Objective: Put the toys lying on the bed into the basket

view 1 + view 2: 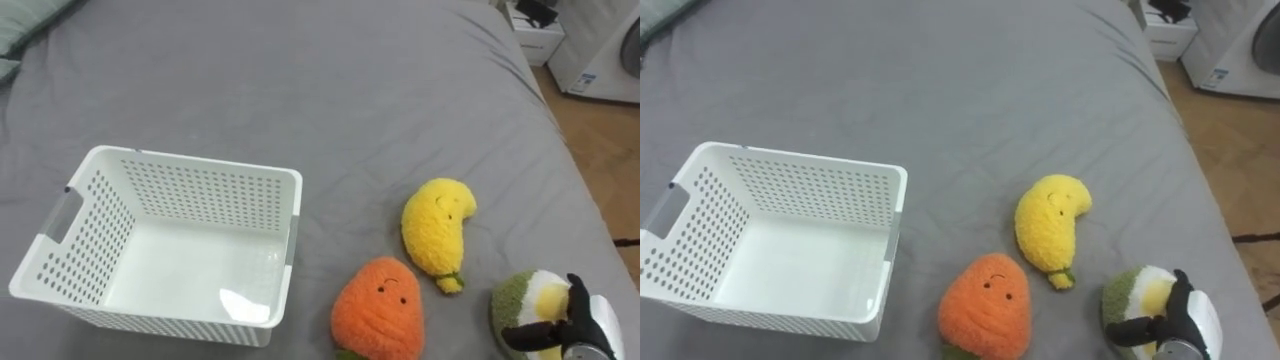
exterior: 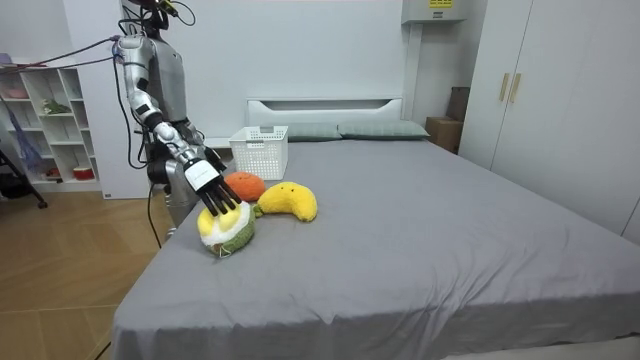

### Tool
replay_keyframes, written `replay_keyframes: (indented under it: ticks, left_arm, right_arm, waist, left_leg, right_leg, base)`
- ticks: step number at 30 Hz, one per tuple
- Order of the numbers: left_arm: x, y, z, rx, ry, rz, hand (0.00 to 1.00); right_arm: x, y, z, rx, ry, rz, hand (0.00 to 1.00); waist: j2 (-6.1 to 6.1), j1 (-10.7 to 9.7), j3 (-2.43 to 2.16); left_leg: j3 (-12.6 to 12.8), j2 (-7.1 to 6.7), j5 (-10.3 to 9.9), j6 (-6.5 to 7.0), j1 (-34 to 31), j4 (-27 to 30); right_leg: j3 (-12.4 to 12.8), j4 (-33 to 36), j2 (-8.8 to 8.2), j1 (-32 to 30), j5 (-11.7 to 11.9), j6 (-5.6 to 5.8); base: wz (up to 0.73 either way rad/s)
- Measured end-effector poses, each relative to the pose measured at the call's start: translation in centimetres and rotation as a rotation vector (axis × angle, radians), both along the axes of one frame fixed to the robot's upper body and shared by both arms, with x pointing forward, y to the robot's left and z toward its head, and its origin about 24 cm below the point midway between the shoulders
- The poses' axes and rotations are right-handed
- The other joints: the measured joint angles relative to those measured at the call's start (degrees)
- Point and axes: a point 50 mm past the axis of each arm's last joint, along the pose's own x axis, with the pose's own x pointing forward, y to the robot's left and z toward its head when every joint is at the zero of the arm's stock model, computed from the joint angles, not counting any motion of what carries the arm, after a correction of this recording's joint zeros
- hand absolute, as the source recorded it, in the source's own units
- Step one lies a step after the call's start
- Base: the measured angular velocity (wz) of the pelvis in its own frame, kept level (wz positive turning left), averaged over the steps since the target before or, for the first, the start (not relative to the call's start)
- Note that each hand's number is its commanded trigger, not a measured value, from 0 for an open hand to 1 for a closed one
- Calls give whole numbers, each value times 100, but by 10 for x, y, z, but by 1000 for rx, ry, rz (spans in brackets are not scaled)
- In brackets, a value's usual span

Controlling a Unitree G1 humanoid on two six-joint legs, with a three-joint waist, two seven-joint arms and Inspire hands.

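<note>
The robot stands at the side of the bed (image 1: 350, 90), near the corner on the room view's left, with its right arm stretched down onto the grey cover. The right hand (image 1: 590, 325) is on the green and yellow plush toy (image 1: 515, 295) at the edge of the bed closest to the robot. Its dark fingers (image 2: 222, 203) lie over the top of the toy and the thumb goes across the front of it, but the hand is still open. The toy rests on the cover under the hand.

Just to the left of the hand and a little further from the robot lies the yellow banana plush (image 1: 438, 225), with its small face turned up. It is near the green and yellow toy but apart from it. The orange carrot plush (image 1: 380, 305) lies further left of the hand, just beside the lower end of the banana. I cannot tell if these two touch.

Well to the left of the hand, beyond the carrot, stands the white basket (image 1: 200, 165) with perforated walls, upright on the cover. To the right of the hand the wooden floor (image 1: 600, 150) shows beside the bed.
</note>
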Motion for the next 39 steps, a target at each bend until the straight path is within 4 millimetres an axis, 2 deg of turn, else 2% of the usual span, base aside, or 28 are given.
replay_keyframes:
  ticks: [6,11,14,17,23,27,39]
  left_arm:
    - [13,-2,0,-8,-29,-18,0]
    - [30,-5,0,-27,-73,-28,0]
    - [38,-8,0,-50,-98,-16,0]
    - [48,-9,0,-67,-113,-23,0]
    - [63,-12,2,-97,-158,2,0]
    - [67,-14,2,-110,-168,0,0]
    - [84,-17,5,-140,-212,20,0]
  right_arm:
    - [7,-7,3,-54,16,6,0]
    - [15,-11,7,-106,6,1,0]
    - [23,-14,11,-140,5,10,100]
    - [29,-20,17,-187,6,20,100]
    - [36,-32,28,-281,-5,1,100]
    - [32,-35,27,-325,17,-8,100]
    - [31,-36,28,-362,36,19,100]
  waist:
    - [33,86,6]
    - [81,158,48]
    - [161,194,87]
    - [206,285,87]
    - [241,340,98]
    - [268,430,94]
    - [283,446,100]
  left_leg:
    - [-80,1,11,-5,-213,57]
    - [-177,-5,64,-12,-511,123]
    - [-214,-3,73,-19,-628,133]
    - [-250,-1,90,-31,-745,127]
    - [-370,-2,106,-53,-867,121]
    - [-368,-9,111,-58,-929,129]
    - [-356,-5,204,-69,-1105,129]
  right_leg:
    - [-109,-1,-1,-161,6,-1]
    - [-219,0,-10,-422,28,-19]
    - [-271,-4,-13,-520,36,-30]
    - [-351,-6,-46,-634,38,-34]
    - [-400,-44,-24,-695,39,-36]
    - [-398,-103,-21,-737,47,-49]
    - [-522,-69,-43,-899,67,-81]
  base:
    - [7]
    - [11]
    - [5]
    - [7]
    - [11]
    - [0]
    - [2]
